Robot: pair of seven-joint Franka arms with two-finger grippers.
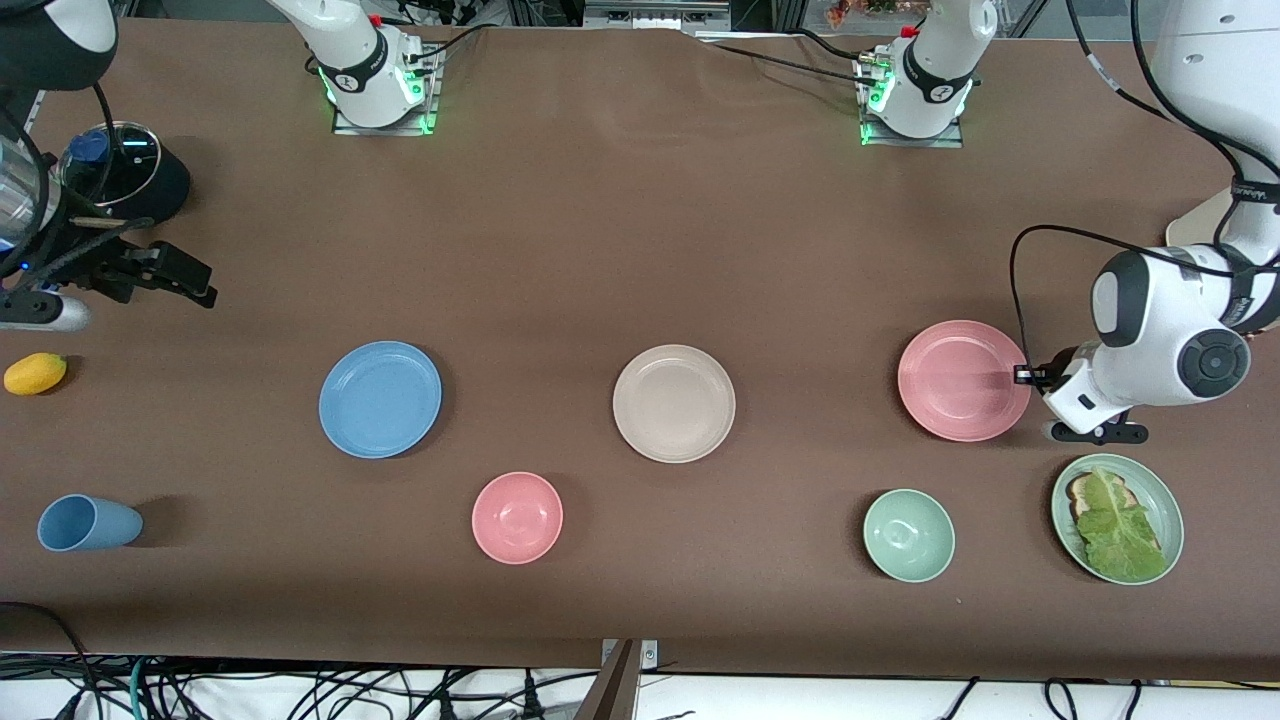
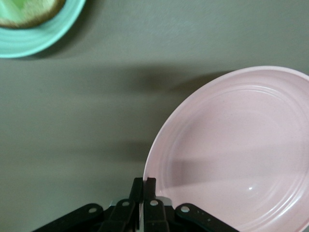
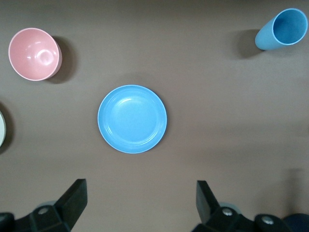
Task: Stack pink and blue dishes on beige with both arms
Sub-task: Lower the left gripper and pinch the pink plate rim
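Observation:
The pink plate [image 1: 962,380] [image 2: 231,150] is held up off the table, toward the left arm's end. My left gripper [image 1: 1025,376] [image 2: 143,181] is low at its edge and shut on its rim, one finger inside and one outside. The beige plate [image 1: 673,403] sits bare in the middle of the table. Toward the right arm's end lies the light blue plate [image 1: 380,399] [image 3: 132,119]. My right gripper [image 1: 195,280] [image 3: 141,187] hangs open and holds nothing, up over the table's right-arm end, apart from the blue plate.
A pink bowl [image 1: 517,517] [image 3: 34,53], a green bowl [image 1: 908,535] and a lying blue cup [image 1: 88,523] [image 3: 282,29] are nearer the front camera. The green plate [image 1: 1150,480] [image 2: 43,34] with lettuce lies beside my left gripper. A yellow fruit [image 1: 35,373] and a lidded pot [image 1: 115,165] are at the right arm's end.

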